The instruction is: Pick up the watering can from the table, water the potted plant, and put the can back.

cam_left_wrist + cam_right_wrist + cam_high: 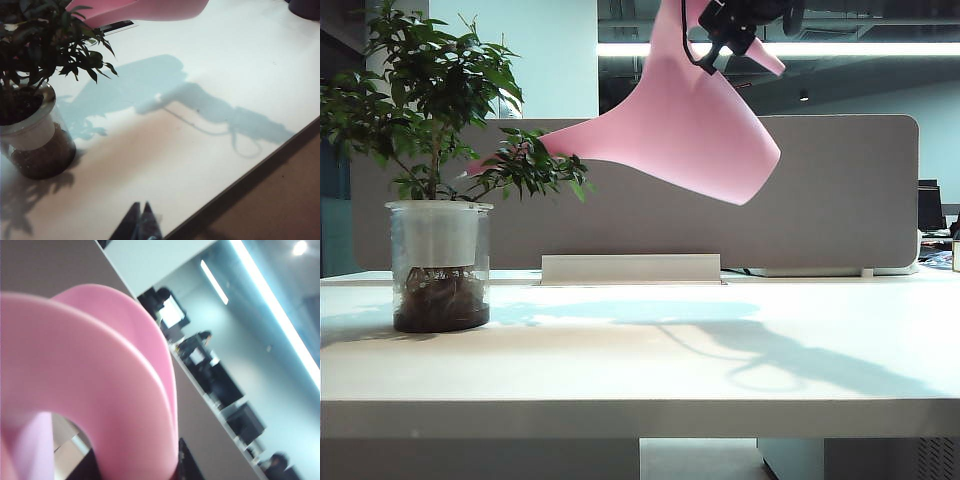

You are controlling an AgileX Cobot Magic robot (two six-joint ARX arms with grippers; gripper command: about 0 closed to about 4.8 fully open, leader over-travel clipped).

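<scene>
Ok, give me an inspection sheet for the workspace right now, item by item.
Surface: white table, potted plant standing on it.
Job's things: pink watering can held aloft, tilted, spout reaching into the potted plant foliage.
Clutter: nothing seen.
Grippers: right gripper shut on the can's handle; left gripper shut, well above table height.
Cables: black cable looping at the right gripper.
Surroundings: grey partition, office behind.

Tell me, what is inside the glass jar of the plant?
The potted plant has a white inner pot, roots and dark soil in its jar. Leaves overhang the soil's top surface. The right gripper holds the watering can.
</scene>
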